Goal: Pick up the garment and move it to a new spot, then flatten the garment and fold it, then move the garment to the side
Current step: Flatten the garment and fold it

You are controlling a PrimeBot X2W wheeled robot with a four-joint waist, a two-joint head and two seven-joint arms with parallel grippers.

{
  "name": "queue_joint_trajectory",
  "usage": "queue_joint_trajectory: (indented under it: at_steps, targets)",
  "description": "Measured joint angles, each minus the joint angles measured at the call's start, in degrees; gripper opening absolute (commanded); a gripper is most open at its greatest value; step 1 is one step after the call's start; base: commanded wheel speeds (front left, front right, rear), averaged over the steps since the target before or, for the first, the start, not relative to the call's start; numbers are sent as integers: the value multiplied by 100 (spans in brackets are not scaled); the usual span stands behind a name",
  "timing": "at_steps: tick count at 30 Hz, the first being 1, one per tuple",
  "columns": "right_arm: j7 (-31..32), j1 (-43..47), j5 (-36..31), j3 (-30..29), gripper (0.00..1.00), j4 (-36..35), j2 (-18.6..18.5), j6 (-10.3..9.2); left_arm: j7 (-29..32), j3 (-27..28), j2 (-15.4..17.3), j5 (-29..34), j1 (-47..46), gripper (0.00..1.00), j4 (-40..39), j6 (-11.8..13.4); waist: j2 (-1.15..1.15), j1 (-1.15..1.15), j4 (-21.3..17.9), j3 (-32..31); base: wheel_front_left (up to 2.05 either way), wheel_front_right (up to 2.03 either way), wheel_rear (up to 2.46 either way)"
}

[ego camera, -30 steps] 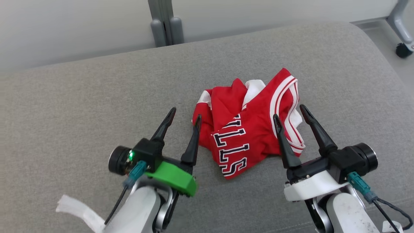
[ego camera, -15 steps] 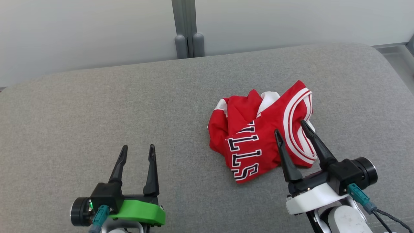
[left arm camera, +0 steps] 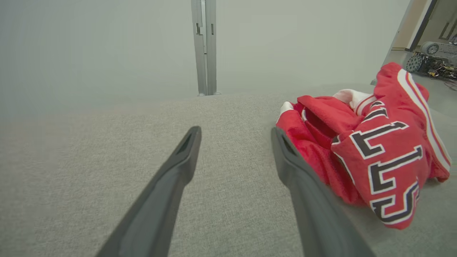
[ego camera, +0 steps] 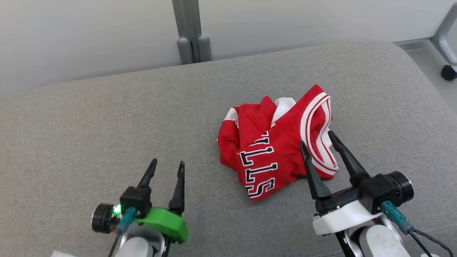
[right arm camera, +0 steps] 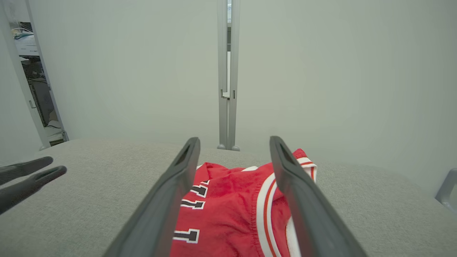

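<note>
Crumpled red jersey with white-and-red striped trim and black white-edged letters (ego camera: pixel 264 153) (left arm camera: pixel 385 150) (right arm camera: pixel 228 210) lies bunched on the grey fabric-covered surface (ego camera: pixel 89 135), right of centre, nearer the right edge than the left. Striped trim is on the heap's right side, and the letters face up toward the near edge.

Right hand (ego camera: pixel 316 138) (right arm camera: pixel 234 139) has its fingers apart, one either side of the striped trim at the jersey's near-right part. It grips nothing, and contact with the cloth can't be told.

Left hand (ego camera: pixel 168 162) (left arm camera: pixel 236 130) (right arm camera: pixel 57 165) also has its fingers apart with nothing between them. It is over bare fabric by the near edge, left of the jersey and clear of it.

A grey metal post (ego camera: pixel 191 35) stands against the pale wall behind the far edge. A black castor (ego camera: pixel 449 71) sits on the floor past the right edge.
</note>
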Motion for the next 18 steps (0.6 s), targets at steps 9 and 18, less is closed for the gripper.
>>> queue_joint_trajectory:
  at_steps: [9, 18]
  targets:
    - [0, -347, 1, 21, 100, -89, -48, 0, 515, -787, -20, -477, -1899, 100, 1728, -610, 0, 0, -193, 540, 0, 0, 0]
    - [0, -677, 9, 77, 100, -143, -38, 0, 695, -1689, -32, -931, -3014, 100, 2702, -689, 0, 0, -442, 1161, 0, 0, 0]
